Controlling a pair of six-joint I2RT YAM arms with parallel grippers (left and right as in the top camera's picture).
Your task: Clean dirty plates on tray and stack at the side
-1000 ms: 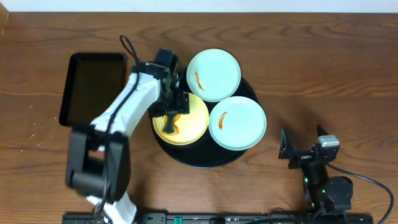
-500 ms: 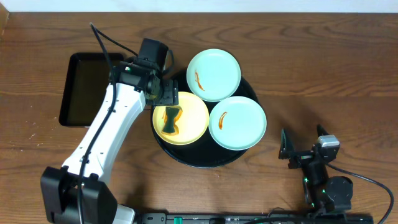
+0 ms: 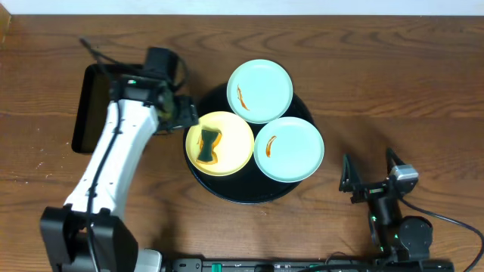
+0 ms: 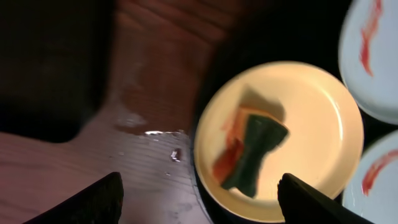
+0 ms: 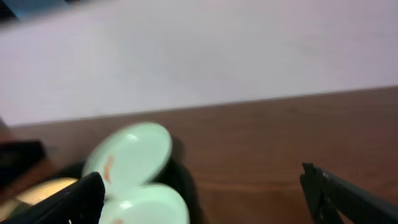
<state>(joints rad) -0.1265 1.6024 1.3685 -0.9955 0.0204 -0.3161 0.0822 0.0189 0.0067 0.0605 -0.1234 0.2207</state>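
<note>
The round black tray holds three plates. The pale yellow plate carries a dark green sponge beside an orange-brown smear; it also shows in the left wrist view with the sponge. Two mint-blue plates, one at the back and one at the right, each bear an orange smear. My left gripper is open and empty, just left of the yellow plate, above the tray's rim. My right gripper is open and empty, right of the tray.
A rectangular black tray lies at the far left, partly under my left arm. Bare wooden table surrounds the round tray. The right wrist view shows the mint-blue plates and a pale wall behind the table.
My left gripper has let go of the sponge, left it on the yellow plate, and drawn back up and to the left. The right arm has barely moved.
</note>
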